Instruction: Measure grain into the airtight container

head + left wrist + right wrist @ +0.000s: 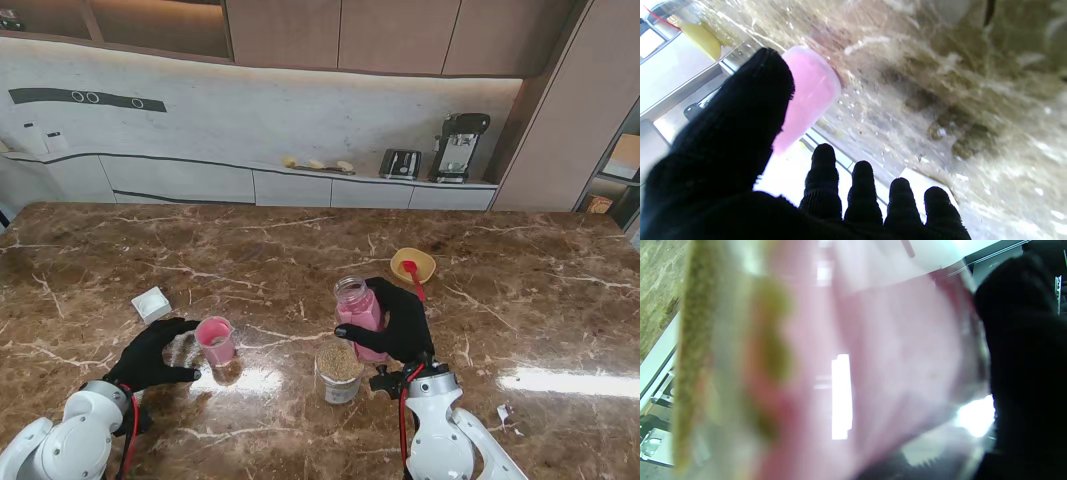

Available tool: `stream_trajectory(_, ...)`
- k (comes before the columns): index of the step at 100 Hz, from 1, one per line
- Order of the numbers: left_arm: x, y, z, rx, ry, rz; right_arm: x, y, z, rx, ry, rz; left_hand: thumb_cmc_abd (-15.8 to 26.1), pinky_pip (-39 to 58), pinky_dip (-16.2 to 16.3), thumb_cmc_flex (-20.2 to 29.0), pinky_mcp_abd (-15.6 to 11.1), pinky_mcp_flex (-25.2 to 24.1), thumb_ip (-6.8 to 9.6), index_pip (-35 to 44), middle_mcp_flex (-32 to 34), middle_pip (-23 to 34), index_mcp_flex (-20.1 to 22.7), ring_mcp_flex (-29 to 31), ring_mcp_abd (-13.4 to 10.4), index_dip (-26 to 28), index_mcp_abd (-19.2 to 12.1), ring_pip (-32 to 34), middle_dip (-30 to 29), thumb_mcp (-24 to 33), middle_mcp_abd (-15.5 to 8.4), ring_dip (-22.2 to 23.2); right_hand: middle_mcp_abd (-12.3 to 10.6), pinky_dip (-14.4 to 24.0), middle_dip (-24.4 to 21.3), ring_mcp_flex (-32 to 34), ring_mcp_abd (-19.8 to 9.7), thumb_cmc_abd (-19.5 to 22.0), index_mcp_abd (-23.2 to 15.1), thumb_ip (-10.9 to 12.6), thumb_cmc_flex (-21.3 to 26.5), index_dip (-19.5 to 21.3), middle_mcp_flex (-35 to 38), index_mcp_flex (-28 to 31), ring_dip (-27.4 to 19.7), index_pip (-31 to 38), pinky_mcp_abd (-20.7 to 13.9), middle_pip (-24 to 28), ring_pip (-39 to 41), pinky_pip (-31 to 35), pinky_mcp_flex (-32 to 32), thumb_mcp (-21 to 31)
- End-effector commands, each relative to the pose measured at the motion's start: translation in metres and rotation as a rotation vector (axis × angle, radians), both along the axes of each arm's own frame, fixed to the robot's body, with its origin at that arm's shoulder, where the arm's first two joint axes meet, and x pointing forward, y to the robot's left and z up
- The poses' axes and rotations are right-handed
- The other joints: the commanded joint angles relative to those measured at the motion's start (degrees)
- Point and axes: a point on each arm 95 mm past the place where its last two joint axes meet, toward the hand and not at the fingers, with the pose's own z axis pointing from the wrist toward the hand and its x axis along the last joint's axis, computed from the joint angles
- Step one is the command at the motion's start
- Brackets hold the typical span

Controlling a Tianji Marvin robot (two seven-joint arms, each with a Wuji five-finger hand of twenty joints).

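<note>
Pink-filled jar (pixel 358 312) in right hand (pixel 400 322) shows no readable label.

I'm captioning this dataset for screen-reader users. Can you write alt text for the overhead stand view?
On a brown marble table, the right hand grips a clear jar of pink grain beside a small cup of tan grain. The left hand, fingers apart, reaches toward a pink cup; farther off sits a yellow bowl.

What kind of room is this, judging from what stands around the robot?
Most likely a home-style kitchen or a mock-up of one. A toaster and a coffee machine stand on the back counter, wooden cabinets hang above it, and the robot works at a marble-look table.
</note>
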Motion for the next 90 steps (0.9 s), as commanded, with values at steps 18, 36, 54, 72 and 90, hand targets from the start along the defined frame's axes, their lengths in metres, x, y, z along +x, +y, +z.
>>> stream_trajectory(18,-0.011,0.018,0.012,0.01,-0.125,0.065,-0.002,0.005,-0.006,-0.011,0.033,0.02,-0.2,4.3,9.3,-1.4,1.6,-1.5,-0.71,7.9,3.5,2.4,2.3,4.3,3.3,4.3,0.2,3.5,1.8,-1.1,1.0,3.1,-8.5,0.7,0.8,2.1,-4.9,12.2,-22.2,2.0,14.2,1.4,3.5,6.5,1.8,8.0,-1.8,3.7,1.6,1.2,0.1,17.4)
stream_trajectory(36,-0.013,0.031,0.016,-0.008,-0.229,0.142,-0.003,0.006,-0.007,-0.015,0.04,0.024,0.0,6.0,16.5,-1.6,3.4,-2.3,-0.78,15.3,4.8,3.7,1.8,6.1,4.7,10.0,0.3,5.2,4.5,-0.3,1.4,5.9,-8.5,0.7,0.9,2.1,-4.9,12.2,-22.3,2.0,14.2,1.3,3.6,6.5,1.8,8.0,-1.8,3.7,1.6,1.2,0.1,17.4)
stream_trajectory(54,-0.01,0.046,0.012,-0.006,-0.29,0.217,-0.004,0.009,-0.008,-0.025,0.051,0.03,-0.2,3.3,15.2,-1.7,1.3,-1.6,-0.85,16.6,1.6,3.3,-3.5,3.4,3.5,13.8,-0.2,4.4,6.5,-0.1,0.9,6.8,-8.4,0.7,0.9,2.1,-4.9,12.2,-22.2,2.0,14.2,1.3,3.5,6.5,1.9,8.0,-1.8,3.7,1.6,1.2,0.1,17.4)
stream_trajectory(72,-0.003,0.063,0.003,-0.003,-0.314,0.289,-0.004,0.011,-0.011,-0.041,0.065,0.033,-0.4,-0.5,5.7,-2.2,-2.5,0.1,-0.89,8.5,-2.0,-4.0,-9.2,-0.3,0.4,8.0,0.0,0.3,3.2,-1.4,0.1,3.1,-8.5,0.7,0.9,2.1,-5.0,12.2,-22.3,2.0,14.2,1.3,3.6,6.5,1.9,8.0,-1.8,3.7,1.6,1.2,0.1,17.4)
stream_trajectory(90,0.007,0.081,-0.01,-0.016,-0.264,0.357,-0.001,0.015,-0.015,-0.062,0.086,0.043,-0.3,-2.7,-1.6,-2.4,-5.9,1.2,-0.75,-1.3,-4.2,-9.6,-12.3,0.1,-1.8,1.2,4.4,-2.4,3.1,-2.6,-0.4,-6.9,-8.5,0.7,0.9,2.1,-5.0,12.2,-22.3,2.0,14.1,1.3,3.6,6.5,1.9,8.1,-1.8,3.7,1.6,1.2,0.1,17.5)
